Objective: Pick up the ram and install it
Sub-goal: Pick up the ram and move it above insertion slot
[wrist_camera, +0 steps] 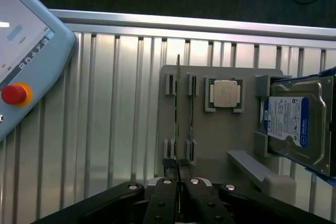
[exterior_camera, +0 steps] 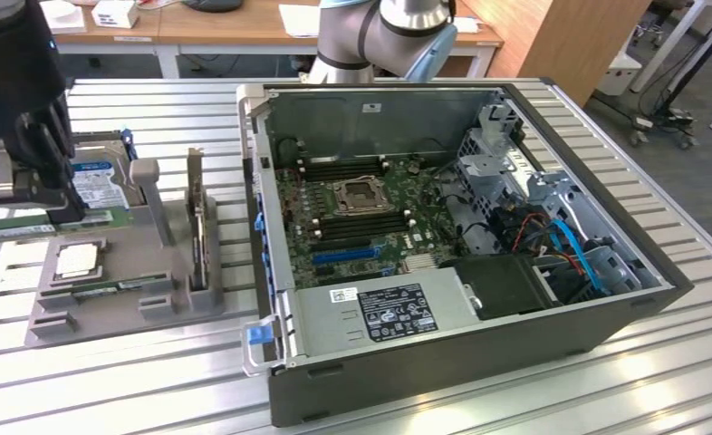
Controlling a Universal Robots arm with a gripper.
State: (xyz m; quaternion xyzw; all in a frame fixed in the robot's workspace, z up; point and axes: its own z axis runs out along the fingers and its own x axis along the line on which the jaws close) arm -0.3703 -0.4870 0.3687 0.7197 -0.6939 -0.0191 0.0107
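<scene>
Over the gray parts holder (exterior_camera: 114,308) at the exterior view's left, your gripper (exterior_camera: 27,195) has its fingers pinched narrow on the ram (exterior_camera: 60,227), which you see edge-on in the wrist view. The stick seems lifted clear of the holder's slots, though that is hard to judge. The open computer case (exterior_camera: 453,362) stands just beside the holder.

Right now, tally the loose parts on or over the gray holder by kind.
RAM: 2 (held RAM in gripper, spare RAM on holder)
CPU: 1
Hard drive: 1
Expansion card: 1
Total: 5
</scene>
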